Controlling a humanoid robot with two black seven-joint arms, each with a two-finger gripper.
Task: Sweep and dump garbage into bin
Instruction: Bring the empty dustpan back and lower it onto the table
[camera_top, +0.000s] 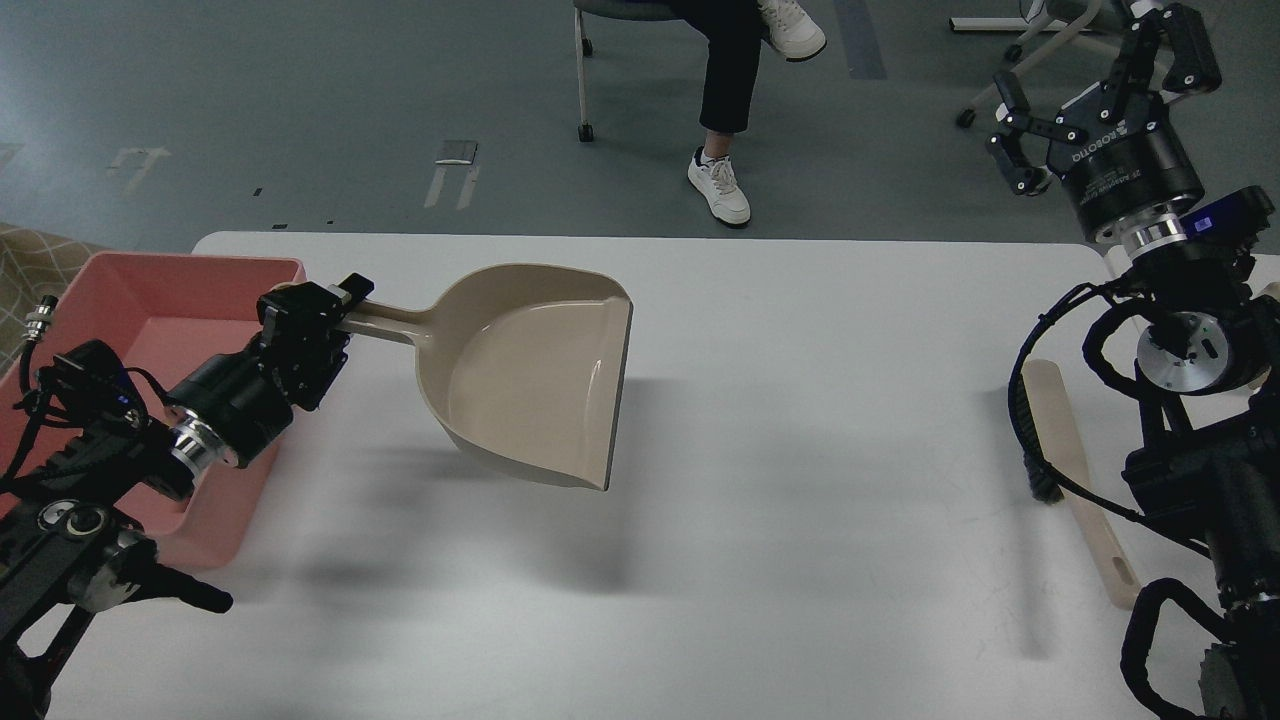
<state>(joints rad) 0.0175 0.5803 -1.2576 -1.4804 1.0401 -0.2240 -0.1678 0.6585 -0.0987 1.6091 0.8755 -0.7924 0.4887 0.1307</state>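
My left gripper (335, 308) is shut on the handle of the beige dustpan (535, 375) and holds it above the white table, right of the bin. The pan looks empty. The pink bin (150, 310) stands at the table's left edge; my left arm covers its near part, so the garbage inside is hidden. My right gripper (1095, 75) is open and empty, raised high over the table's right side. The beige brush (1075, 480) lies on the table at the right, partly behind my right arm's cables.
A seated person's legs and white shoes (718, 185) and a chair are beyond the table's far edge. Another chair base (1010, 60) stands at the back right. The white table (800, 450) spreads between dustpan and brush.
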